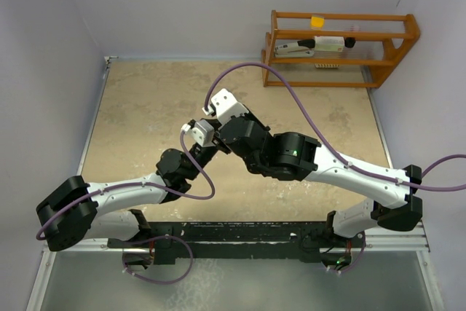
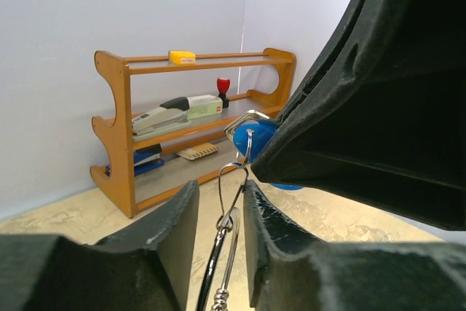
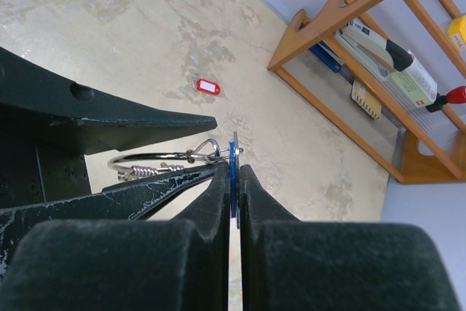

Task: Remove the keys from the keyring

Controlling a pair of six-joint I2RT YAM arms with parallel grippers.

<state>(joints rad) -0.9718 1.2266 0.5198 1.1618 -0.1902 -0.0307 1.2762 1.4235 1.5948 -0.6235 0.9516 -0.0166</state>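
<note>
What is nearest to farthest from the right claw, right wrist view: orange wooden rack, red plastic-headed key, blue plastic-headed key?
1. Blue key: in the right claw.
2. Red key: on table, ahead.
3. Wooden rack: far right.

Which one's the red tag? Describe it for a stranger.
Find the wooden rack on the beige table. Near it lies the red tag, alone. It has a white label window; the blue tag is clamped in the right end effector.

No legible writing anywhere — label [image 3: 210, 87] on the red key [image 3: 199, 82] too small.
</note>
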